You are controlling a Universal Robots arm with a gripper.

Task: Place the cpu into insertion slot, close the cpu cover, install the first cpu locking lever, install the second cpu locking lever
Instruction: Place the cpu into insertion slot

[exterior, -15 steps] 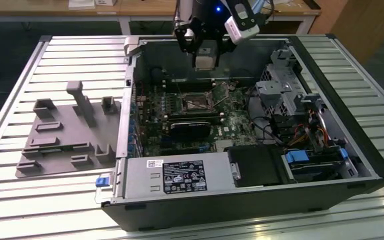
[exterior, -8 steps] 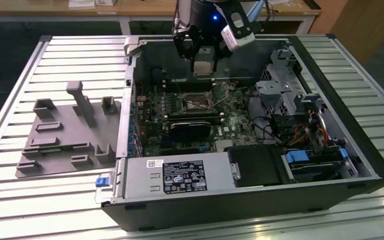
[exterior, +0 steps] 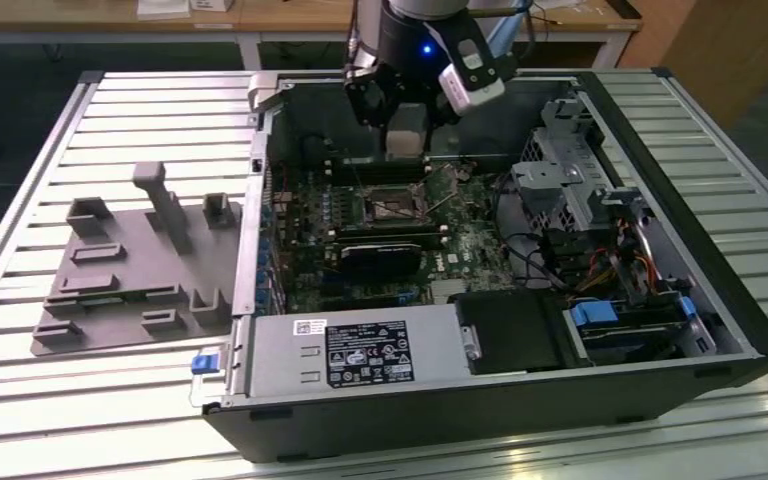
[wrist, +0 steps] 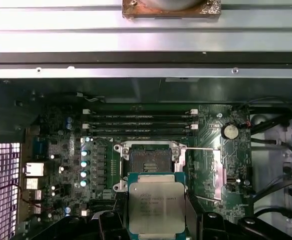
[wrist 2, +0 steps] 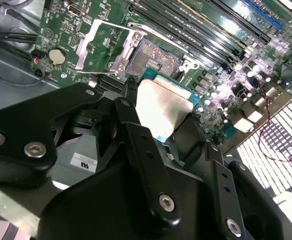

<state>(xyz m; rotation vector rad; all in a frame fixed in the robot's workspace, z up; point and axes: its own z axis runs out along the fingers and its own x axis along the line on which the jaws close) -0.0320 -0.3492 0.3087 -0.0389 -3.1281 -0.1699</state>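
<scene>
Slatted grey metal table (exterior: 37, 150), open black computer case (exterior: 491, 420) on it. Black gripper (exterior: 407, 148) clamped on small square silver-topped cpu (wrist: 156, 205), poised just above dark, silver-rimmed insertion slot (wrist: 148, 161), not seated.

Matte black angular gripper (wrist 2: 158, 112) of bolted flat links, studded with round silver screws (wrist 2: 167, 202), below a silver-and-black arm (exterior: 418, 25) with a blue light (exterior: 426, 47) and a white boxy attachment (exterior: 471, 82).
</scene>
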